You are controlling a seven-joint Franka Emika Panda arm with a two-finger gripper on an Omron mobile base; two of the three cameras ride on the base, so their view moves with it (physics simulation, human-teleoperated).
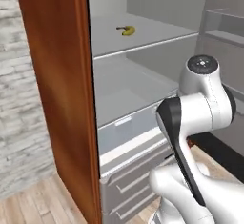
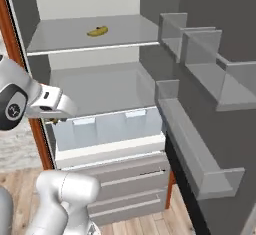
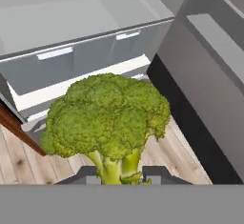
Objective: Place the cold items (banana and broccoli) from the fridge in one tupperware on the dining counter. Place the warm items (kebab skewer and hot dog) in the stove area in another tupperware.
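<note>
Item: broccoli point(image 3: 108, 118). A green floret held by its pale stalk between the two dark tips of the tool point(image 3: 120, 175), which is closed narrowly on the stalk. The head stands up clear of the tips (gripping low on the stalk leaves the crown uncrushed, by my judgement). It hangs in front of the fridge point(image 1: 57, 75), outside the compartment, over the wood floor point(image 3: 19, 163) beside the fridge's lower drawers point(image 2: 125, 179).

Item: banana point(image 1: 127, 30). Small, yellow, lying loose on the upper grey shelf point(image 2: 65, 36), towards the middle, well apart from the arm and untouched.

Item: fridge. Door open, its door bins point(image 2: 200, 64) showing in the right base view. Red-brown side panel nearest the left base camera. The middle shelf bears nothing that can be seen.

Status, as a judgement: one cold item is in hand and looks ready to be carried to its tub at the dining counter; the banana remains to be collected, and the warm items are not yet dealt with here.
</note>
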